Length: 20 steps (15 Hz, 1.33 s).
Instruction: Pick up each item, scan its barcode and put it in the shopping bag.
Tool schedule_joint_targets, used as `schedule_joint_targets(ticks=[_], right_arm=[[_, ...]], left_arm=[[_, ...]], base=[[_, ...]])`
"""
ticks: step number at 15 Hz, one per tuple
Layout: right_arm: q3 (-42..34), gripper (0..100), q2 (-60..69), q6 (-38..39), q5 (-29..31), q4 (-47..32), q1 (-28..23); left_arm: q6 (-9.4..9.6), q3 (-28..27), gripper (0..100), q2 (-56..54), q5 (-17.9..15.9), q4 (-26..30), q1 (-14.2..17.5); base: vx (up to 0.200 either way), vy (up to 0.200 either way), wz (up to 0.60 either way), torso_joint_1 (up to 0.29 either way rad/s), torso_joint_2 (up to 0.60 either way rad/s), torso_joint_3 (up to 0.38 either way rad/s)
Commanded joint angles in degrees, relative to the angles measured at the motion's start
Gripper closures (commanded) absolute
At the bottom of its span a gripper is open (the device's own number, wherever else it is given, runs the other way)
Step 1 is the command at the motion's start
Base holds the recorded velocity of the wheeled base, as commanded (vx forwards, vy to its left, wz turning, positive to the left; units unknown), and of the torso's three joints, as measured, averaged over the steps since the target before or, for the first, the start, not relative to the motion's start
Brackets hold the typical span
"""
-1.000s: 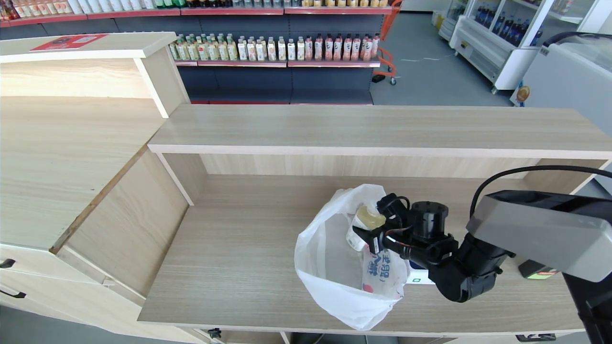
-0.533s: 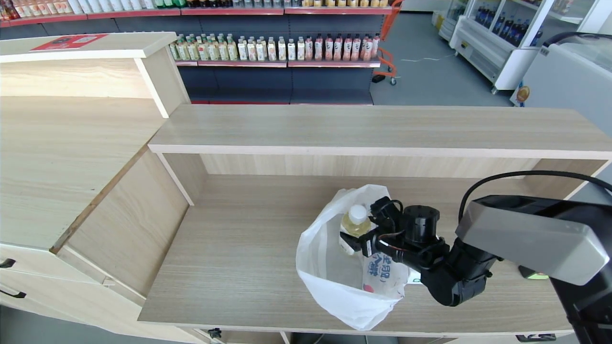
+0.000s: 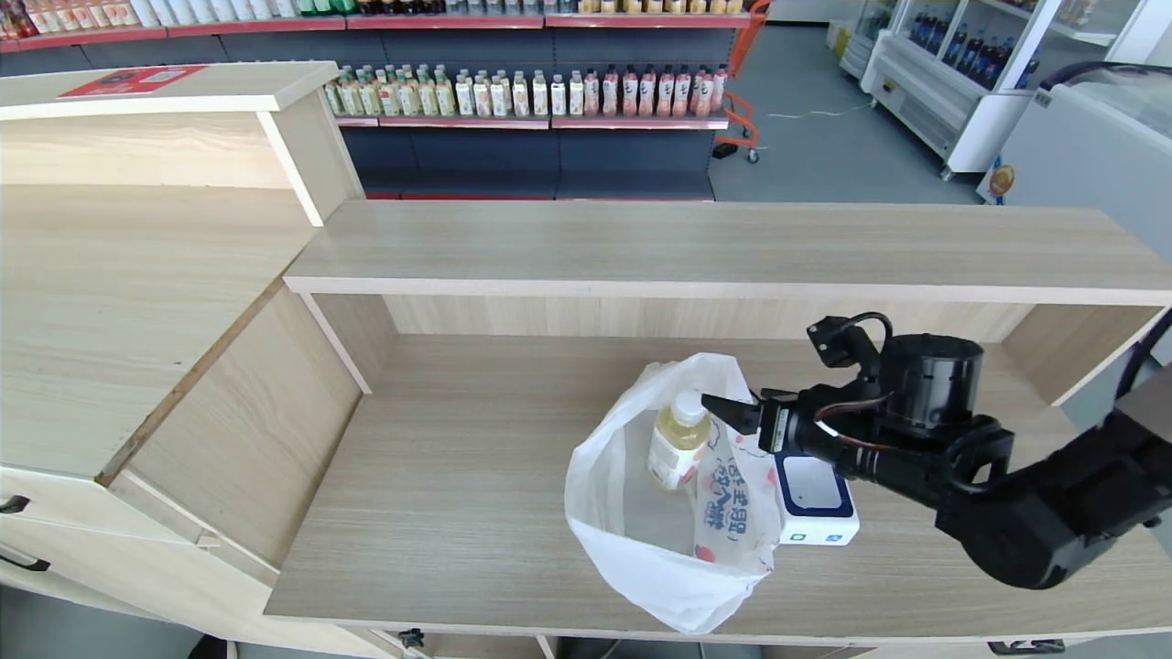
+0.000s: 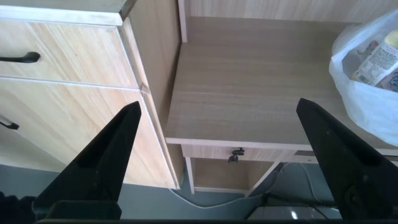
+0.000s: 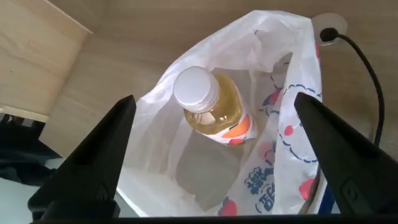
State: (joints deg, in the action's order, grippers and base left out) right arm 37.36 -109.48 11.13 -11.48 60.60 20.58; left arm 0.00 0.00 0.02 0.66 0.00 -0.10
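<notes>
A white plastic shopping bag stands open on the lower counter, right of centre. Inside it a bottle of yellow drink with a white cap stands nearly upright, leaning on the bag's printed side. My right gripper hovers just right of the bag's mouth, open and holding nothing. From the right wrist, the bottle sits in the bag below the spread right gripper. My left gripper is open and hangs low before the counter's front edge, with the bag off to one side.
A white scanner box with a blue top sits on the counter just right of the bag, under my right wrist. A raised shelf runs along the back. A taller cabinet closes the left side. Bare counter lies left of the bag.
My right gripper has let go of the bottle and drawn back up and to the right. The bottle has sunk into the bag and stands there alone. The scanner box has come into sight.
</notes>
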Motion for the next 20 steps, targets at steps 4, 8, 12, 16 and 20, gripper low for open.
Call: schedule_joint_targets(ticks=[4,8,12,16,20], right_arm=[[-18.47,0,35.39,0.47,5.16,-23.16,-16.53],[-29.81,0,54.29,0.38,5.42,-26.85,-20.14],[-34.90,0,85.49,-3.57,9.20,-47.42,-20.23],[-26.38,0,109.22,-4.45,12.36,-80.99,-20.31],[-26.82,0,109.48,-4.10,15.35,-80.73,-20.31]], left_arm=[[0.00,0.00,0,-0.02,0.04,0.00,0.01],[0.00,0.00,0,-0.02,0.04,0.00,0.01],[0.18,0.00,0,-0.02,0.04,0.00,0.01],[-0.26,0.00,0,-0.02,0.13,0.00,0.01],[-0.18,0.00,0,-0.02,0.22,0.00,0.01]], base=[[0.000,0.000,0.00,0.000,0.00,0.000],[0.000,0.000,0.00,0.000,0.00,0.000],[0.000,0.000,0.00,0.000,0.00,0.000],[0.000,0.000,0.00,0.000,0.00,0.000],[0.000,-0.200,0.00,0.000,0.00,0.001]])
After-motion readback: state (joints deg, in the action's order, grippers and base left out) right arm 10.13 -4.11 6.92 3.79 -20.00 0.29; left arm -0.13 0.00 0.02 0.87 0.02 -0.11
